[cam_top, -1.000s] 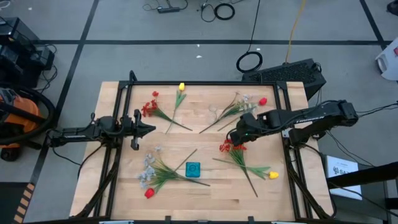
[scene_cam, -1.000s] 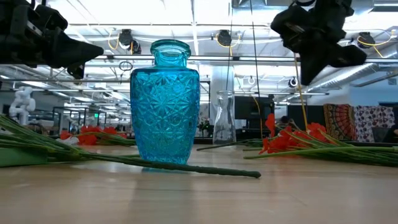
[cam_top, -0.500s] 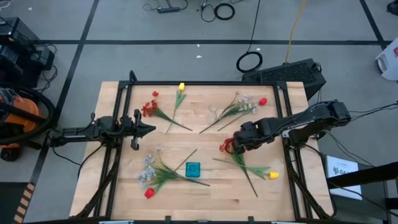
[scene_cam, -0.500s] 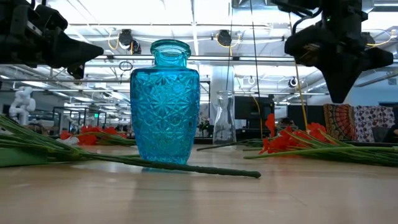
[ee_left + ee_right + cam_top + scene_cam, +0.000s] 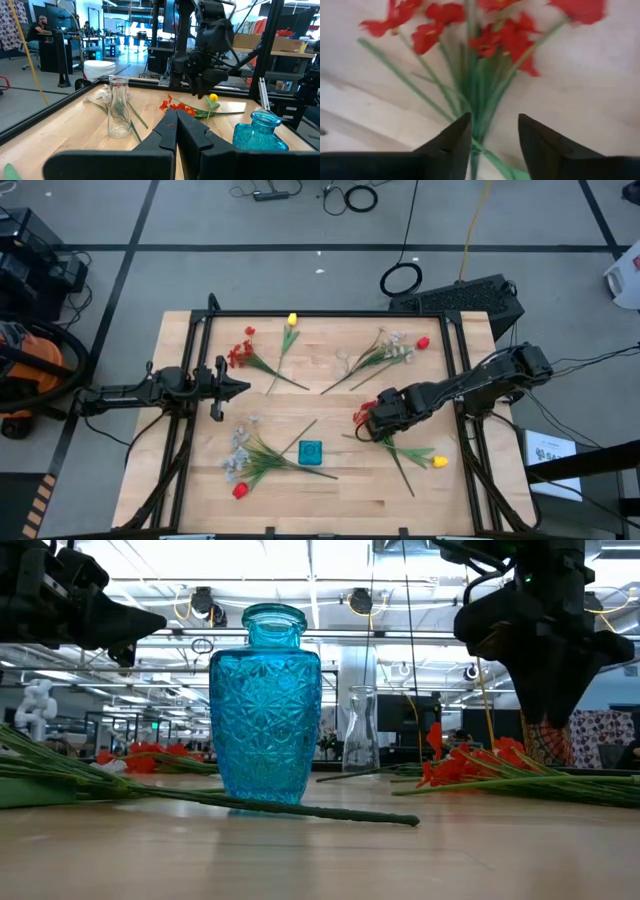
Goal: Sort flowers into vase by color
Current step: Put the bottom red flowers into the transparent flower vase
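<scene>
My right gripper (image 5: pixel 494 137) hangs open just above the red spray (image 5: pixel 492 35) on the table's right side, one finger on either side of its green stem bundle (image 5: pixel 482 112). In the high view it is over the spray (image 5: pixel 360 416), whose stems are crossed by a yellow tulip. The blue vase (image 5: pixel 311 452) stands near the front middle and a clear vase (image 5: pixel 119 107) farther back. My left gripper (image 5: pixel 243 388) waits shut at mid-left. Other flowers lie flat: a red spray (image 5: pixel 240 355) and yellow tulip (image 5: pixel 291 320) far left, pale sprays (image 5: pixel 392 347) far right.
Pale sprays and a red bud (image 5: pixel 240 491) lie in a bundle left of the blue vase, with a long stem (image 5: pixel 300 808) running in front of it. A red bud (image 5: pixel 423 342) lies at the far right. Bare wood shows along the near edge.
My right gripper has moved toward the table's near edge and come down over the red spray on the right, and its fingers have opened. The flowers and vases lie as before.
</scene>
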